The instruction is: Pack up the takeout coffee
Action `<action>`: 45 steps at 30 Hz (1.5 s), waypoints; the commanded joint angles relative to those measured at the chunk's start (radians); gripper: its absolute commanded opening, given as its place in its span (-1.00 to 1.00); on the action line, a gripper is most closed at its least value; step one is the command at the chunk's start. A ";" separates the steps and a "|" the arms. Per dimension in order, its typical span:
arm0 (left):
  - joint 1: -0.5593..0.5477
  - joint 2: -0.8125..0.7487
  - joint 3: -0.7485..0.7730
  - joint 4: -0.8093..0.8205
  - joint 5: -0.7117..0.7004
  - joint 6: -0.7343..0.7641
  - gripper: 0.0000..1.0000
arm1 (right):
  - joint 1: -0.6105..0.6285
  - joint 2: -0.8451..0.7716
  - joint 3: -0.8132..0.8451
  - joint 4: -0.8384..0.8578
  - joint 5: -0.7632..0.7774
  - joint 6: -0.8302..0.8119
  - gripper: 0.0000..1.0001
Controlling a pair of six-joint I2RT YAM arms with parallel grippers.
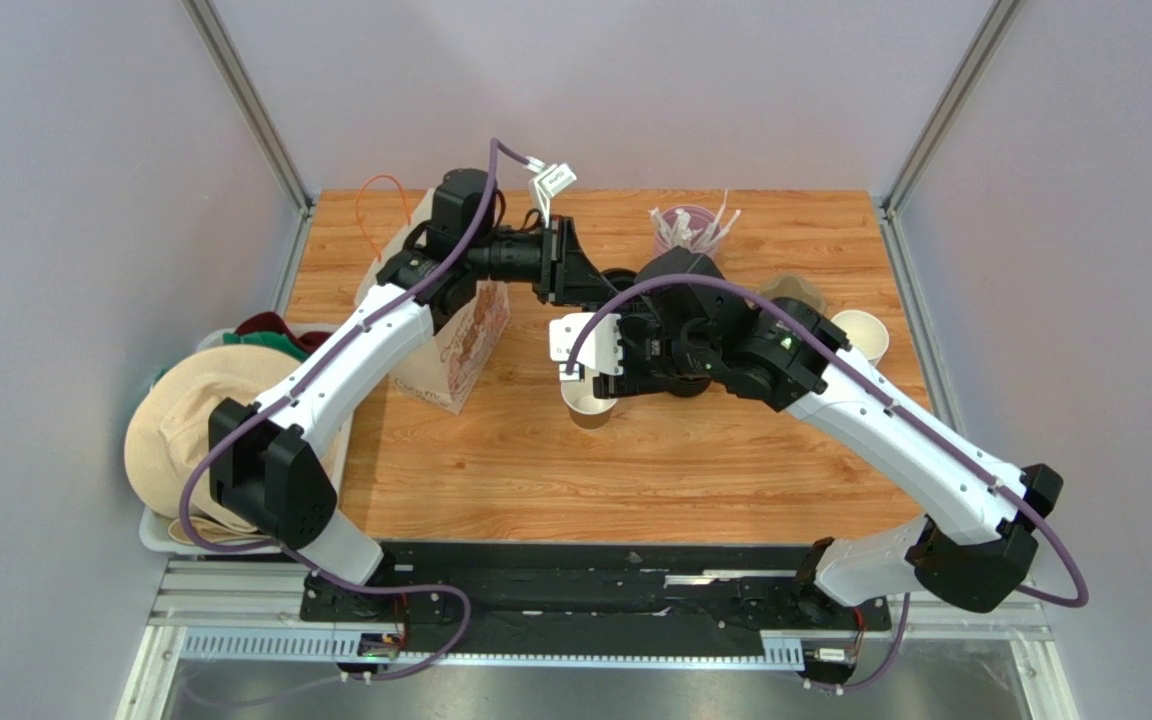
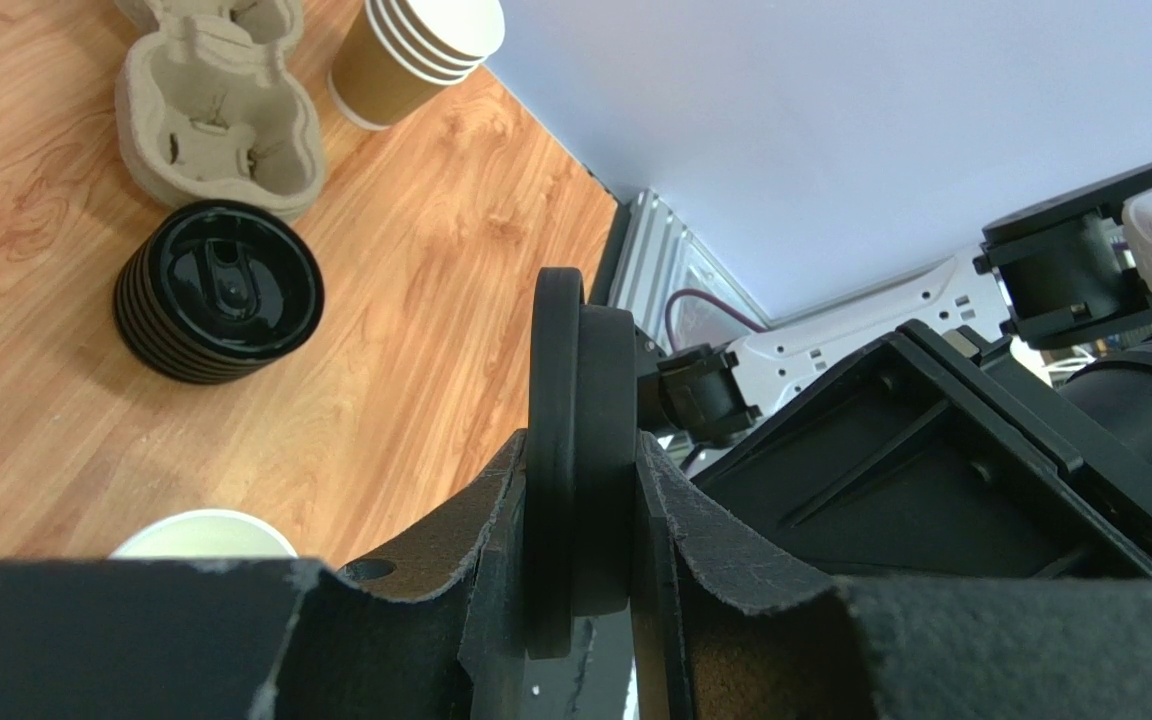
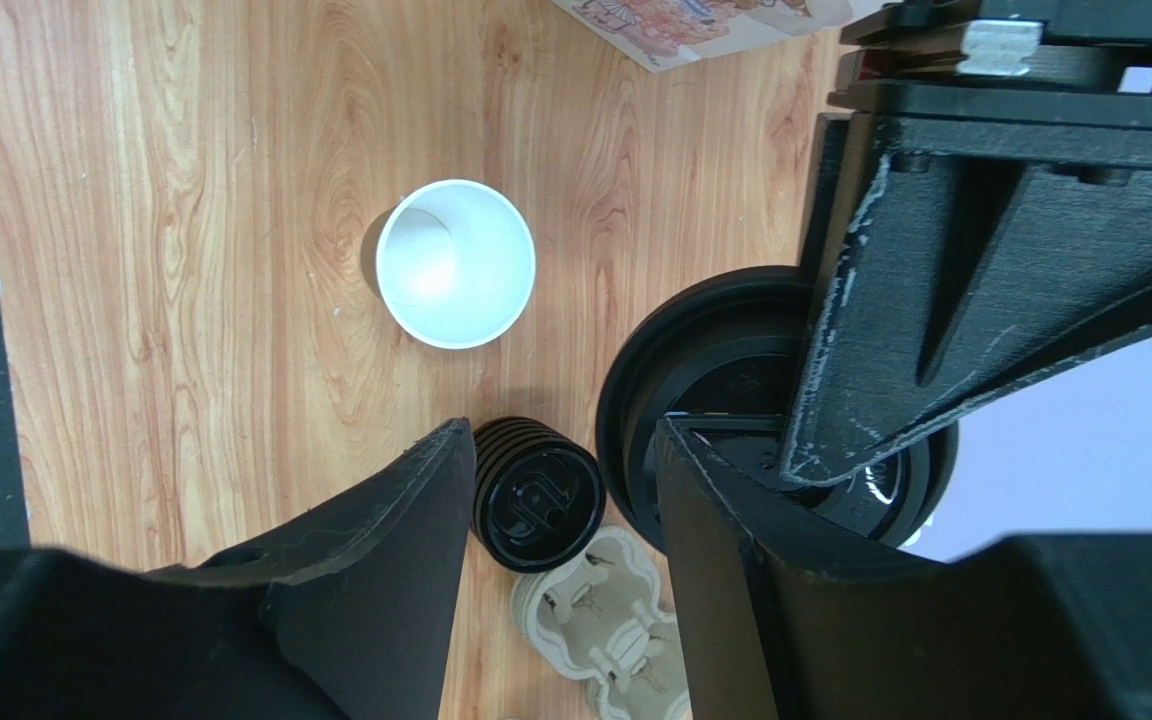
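One black lid (image 2: 579, 375) is pinched edge-on in the left gripper (image 2: 582, 458), centre of the left wrist view. Right gripper (image 3: 560, 443) has its fingers spread, grasping nothing. Cup (image 3: 455, 263) stands lidless in the upper centre-left of the right wrist view, on the table (image 3: 162, 225), apart from both grippers and outside the paper bag (image 1: 455, 353). Risk: the lid is roughly flat and needs keeping so. Pressed on crooked, it would likely tip the unheld cup. Both arms crowd the frame centre and could clash.
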 commanded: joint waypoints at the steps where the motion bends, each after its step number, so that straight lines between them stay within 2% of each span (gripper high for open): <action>1: 0.000 -0.041 0.006 0.027 0.023 0.010 -0.56 | 0.007 -0.004 -0.001 0.064 0.051 -0.001 0.06; 21: 0.002 -0.051 0.015 0.019 0.031 0.022 -0.56 | -0.006 -0.035 -0.070 0.103 0.131 -0.019 -0.19; 28: 0.002 -0.047 0.024 0.019 0.032 0.021 -0.56 | -0.005 -0.044 -0.082 0.107 0.137 -0.024 -0.22; 31: 0.002 -0.045 0.024 0.024 0.037 0.016 -0.56 | -0.006 -0.038 -0.073 0.107 0.135 -0.022 -0.30; 41: 0.002 -0.054 0.014 0.051 0.060 -0.007 -0.54 | -0.005 -0.021 -0.074 0.124 0.155 -0.031 -0.87; 45: 0.002 -0.054 0.015 0.063 0.066 -0.016 -0.50 | -0.006 -0.023 -0.071 0.119 0.149 -0.030 -1.00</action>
